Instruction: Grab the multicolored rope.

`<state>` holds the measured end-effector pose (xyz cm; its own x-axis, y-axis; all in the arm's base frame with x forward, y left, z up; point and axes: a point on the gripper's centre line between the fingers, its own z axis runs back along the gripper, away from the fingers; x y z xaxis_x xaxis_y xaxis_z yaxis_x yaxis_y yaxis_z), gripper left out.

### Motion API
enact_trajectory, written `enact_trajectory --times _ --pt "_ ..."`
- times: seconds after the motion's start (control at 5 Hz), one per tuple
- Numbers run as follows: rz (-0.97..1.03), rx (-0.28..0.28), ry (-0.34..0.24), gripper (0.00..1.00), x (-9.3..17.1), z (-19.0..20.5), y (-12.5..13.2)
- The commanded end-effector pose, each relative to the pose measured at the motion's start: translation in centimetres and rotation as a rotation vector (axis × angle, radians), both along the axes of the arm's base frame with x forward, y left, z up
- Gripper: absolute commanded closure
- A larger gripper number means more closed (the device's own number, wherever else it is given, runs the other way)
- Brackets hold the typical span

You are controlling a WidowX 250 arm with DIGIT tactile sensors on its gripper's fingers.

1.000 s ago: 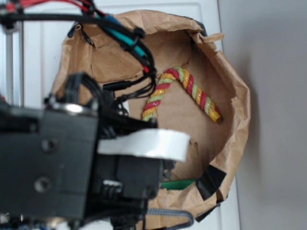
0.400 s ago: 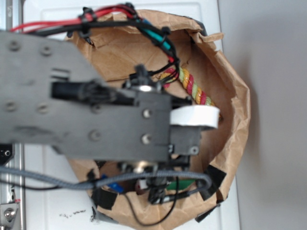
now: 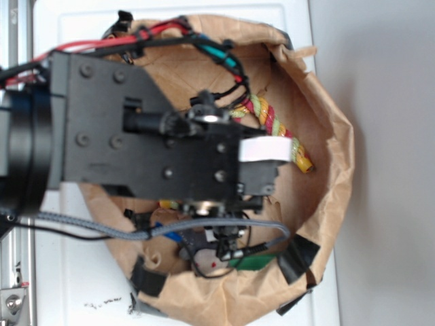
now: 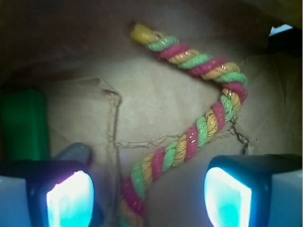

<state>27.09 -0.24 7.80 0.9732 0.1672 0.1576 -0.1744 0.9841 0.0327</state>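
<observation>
While the black WidowX gripper (image 4: 149,198) hangs inside the crumpled brown paper bag (image 3: 333,156), its two lit fingers (image 4: 70,195) are spread wide, gripping nothing. The glossy twisted red, yellow and green rope (image 4: 199,130) lies bent on the bag floor, its lower stretch between the fingers. A green block (image 4: 23,125) sits left.

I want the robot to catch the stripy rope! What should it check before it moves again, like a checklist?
1. Rope in sight: ok. The multicolored rope lies bent on the brown paper.
2. Gripper open: ok, fingers spread apart.
3. Rope between the fingers: ok, its lower stretch runs through the gap.
4. Fingers low enough to pinch: cannot tell.
5. Green object out of the way: ok, off to one side.
6. Rope free of the robot's wires: cannot tell; the arm hides part of it.
</observation>
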Motion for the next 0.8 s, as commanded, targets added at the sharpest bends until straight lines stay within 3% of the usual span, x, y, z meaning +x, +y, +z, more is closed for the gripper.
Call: enact_trajectory --times 0.0,0.2,0.4,0.6 --pt "0.028 0.036 -0.065 0.00 3.1 -3.7 0.4" --pt "0.023 0.047 -0.041 0.00 3.6 -5.3 -0.5" --pt "0.042 0.071 -0.053 1.00 3.2 -5.7 -0.9" --pt "0.066 0.072 -0.087 1.00 3.1 -4.8 -0.8"
